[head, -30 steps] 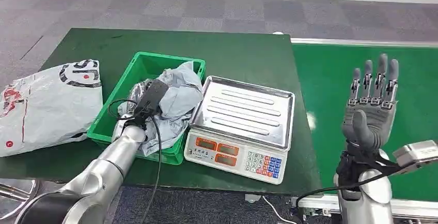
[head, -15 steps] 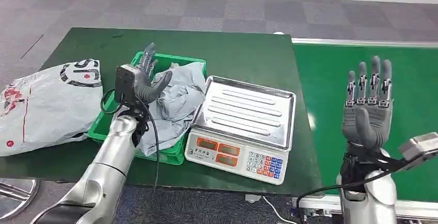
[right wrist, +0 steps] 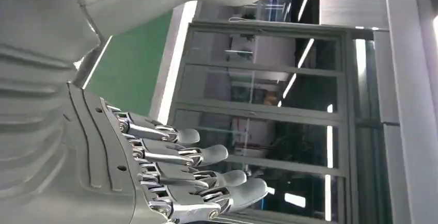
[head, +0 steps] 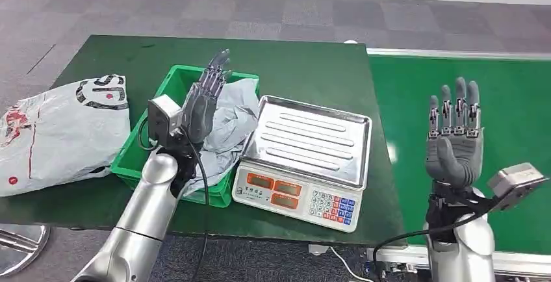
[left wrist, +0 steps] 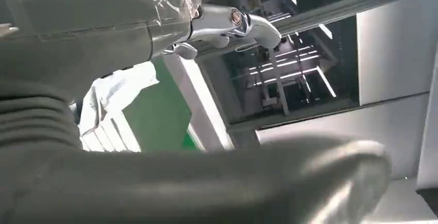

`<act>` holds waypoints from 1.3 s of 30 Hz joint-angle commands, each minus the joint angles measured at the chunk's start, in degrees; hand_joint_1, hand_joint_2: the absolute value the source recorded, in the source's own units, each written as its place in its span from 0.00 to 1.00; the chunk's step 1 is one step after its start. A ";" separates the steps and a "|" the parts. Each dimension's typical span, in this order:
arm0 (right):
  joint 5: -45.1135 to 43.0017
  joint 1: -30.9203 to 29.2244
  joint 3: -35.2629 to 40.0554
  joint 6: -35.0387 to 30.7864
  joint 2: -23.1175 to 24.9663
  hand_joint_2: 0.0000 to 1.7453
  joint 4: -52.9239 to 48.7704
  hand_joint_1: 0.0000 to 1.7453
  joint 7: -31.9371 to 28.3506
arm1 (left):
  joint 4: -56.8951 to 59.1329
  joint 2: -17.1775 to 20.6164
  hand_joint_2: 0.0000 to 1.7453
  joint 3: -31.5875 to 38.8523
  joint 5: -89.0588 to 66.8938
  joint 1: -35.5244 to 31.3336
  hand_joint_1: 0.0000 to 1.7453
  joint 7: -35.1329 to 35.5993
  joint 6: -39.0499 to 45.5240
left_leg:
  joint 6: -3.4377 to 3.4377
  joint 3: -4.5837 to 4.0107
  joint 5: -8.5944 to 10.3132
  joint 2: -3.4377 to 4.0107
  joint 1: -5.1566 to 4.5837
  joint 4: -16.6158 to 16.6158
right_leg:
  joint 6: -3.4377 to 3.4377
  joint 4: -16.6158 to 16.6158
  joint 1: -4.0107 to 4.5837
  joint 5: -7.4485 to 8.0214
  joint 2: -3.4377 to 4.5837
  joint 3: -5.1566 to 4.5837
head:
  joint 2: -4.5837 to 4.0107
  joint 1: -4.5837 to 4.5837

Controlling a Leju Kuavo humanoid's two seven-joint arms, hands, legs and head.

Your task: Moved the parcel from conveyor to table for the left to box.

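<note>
A crumpled grey parcel (head: 227, 123) lies in the green box (head: 170, 86) on the dark green table (head: 292, 67). My left hand (head: 203, 103) is raised above the box with its fingers straight and apart, holding nothing; the left wrist view shows its grey cover (left wrist: 77, 38) close up. My right hand (head: 453, 136) stands upright over the green conveyor (head: 416, 100), fingers spread and empty. In the right wrist view the right hand's fingers (right wrist: 181, 172) are extended side by side.
A scale with a steel pan (head: 305, 142) sits to the right of the box, near the table's front edge. A large white printed bag (head: 62, 132) lies at the table's left end. Grey carpet floor lies beyond the table.
My left hand has risen out of the box, leaving the grey parcel there, and its fingers have straightened. My right hand has dropped slightly and stayed open.
</note>
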 commanded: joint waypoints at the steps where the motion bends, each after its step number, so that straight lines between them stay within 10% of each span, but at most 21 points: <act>1: -0.12 -2.28 -2.75 0.15 0.75 1.00 4.68 0.00 -0.20 | 0.01 2.43 0.00 -3.35 0.26 -0.52 0.00 0.26 -0.03 | -0.10 0.11 -0.03 -0.01 0.04 -0.03 | 0.00 -0.06 0.01 0.00 0.10 0.11 | 0.00 0.00; 18: 0.62 -6.32 -0.19 -0.84 0.56 1.00 8.24 0.00 -0.44 | -1.18 1.70 0.00 -1.51 7.29 -0.78 0.00 1.59 -8.10 | -0.12 0.10 -0.03 0.01 0.06 0.00 | 0.00 -0.05 0.03 0.01 0.13 0.10 | 0.00 0.00; 25: 2.39 -7.00 -1.24 -2.12 -0.51 1.00 12.87 0.00 -2.32 | -1.60 2.78 0.00 5.15 8.89 0.61 0.00 3.54 1.94 | -0.14 0.18 -0.05 0.14 0.08 -0.04 | -0.01 -0.09 0.04 0.04 0.28 0.16 | 0.00 0.00; 28: 2.36 -5.99 -3.30 -1.59 -0.12 1.00 10.63 0.00 -2.14 | 23.83 2.42 0.00 1.35 3.60 -3.64 0.00 -8.35 1.52 | -0.19 0.33 -0.02 0.04 0.08 -0.16 | -0.02 -0.20 0.03 0.04 0.24 0.32 | 0.00 0.00; 29: 2.76 -4.25 -4.05 -1.95 0.37 1.00 8.96 0.00 -2.11 | 23.33 2.03 1.00 -0.04 2.13 -3.11 0.00 -8.35 1.45 | -0.14 0.39 0.03 -0.21 0.01 -0.19 | -0.01 -0.16 -0.03 -0.02 -0.06 0.42 | 0.00 0.00; 39: 15.21 5.32 -8.27 -11.89 1.30 1.00 -0.15 0.00 -3.86 | 28.76 -1.45 1.00 -6.86 0.03 -5.87 0.00 -8.35 -2.25 | -0.11 0.16 -0.05 -0.44 0.05 -0.03 | 0.06 -0.10 0.00 -0.14 -0.28 0.27 | 0.00 0.00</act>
